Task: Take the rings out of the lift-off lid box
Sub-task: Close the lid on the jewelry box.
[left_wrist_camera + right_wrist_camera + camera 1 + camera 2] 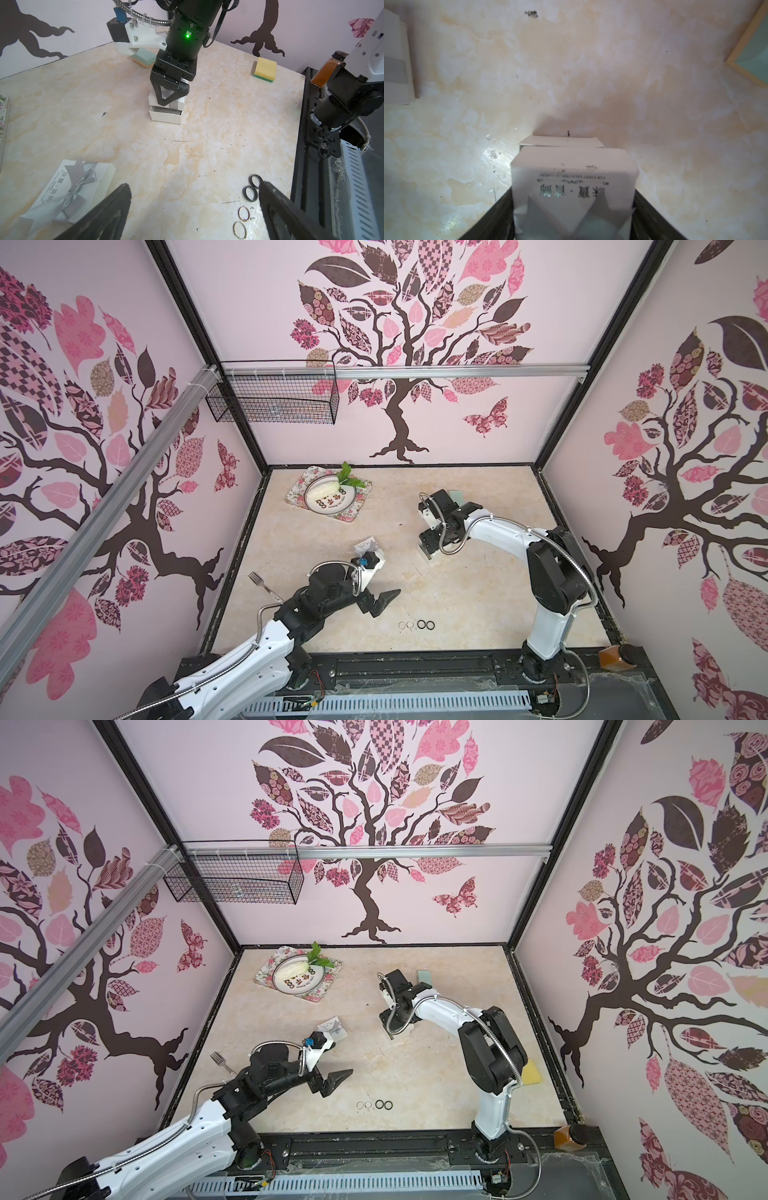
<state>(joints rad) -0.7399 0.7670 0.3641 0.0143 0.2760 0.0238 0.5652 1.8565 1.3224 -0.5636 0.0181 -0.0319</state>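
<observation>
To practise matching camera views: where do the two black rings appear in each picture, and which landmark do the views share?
Top view: black rings low centre of the picture.
Top view: same spot.
Left wrist: lower right of the picture.
Right wrist: not in it.
Landmark: thin rings in line beside them, in every view but the right wrist.

Top views: high above robot base, steeply down, both covering the whole bench [457, 593]. Left wrist: low, looking across bench at right arm [187, 41]. Right wrist: close above bench, facing down.
</observation>
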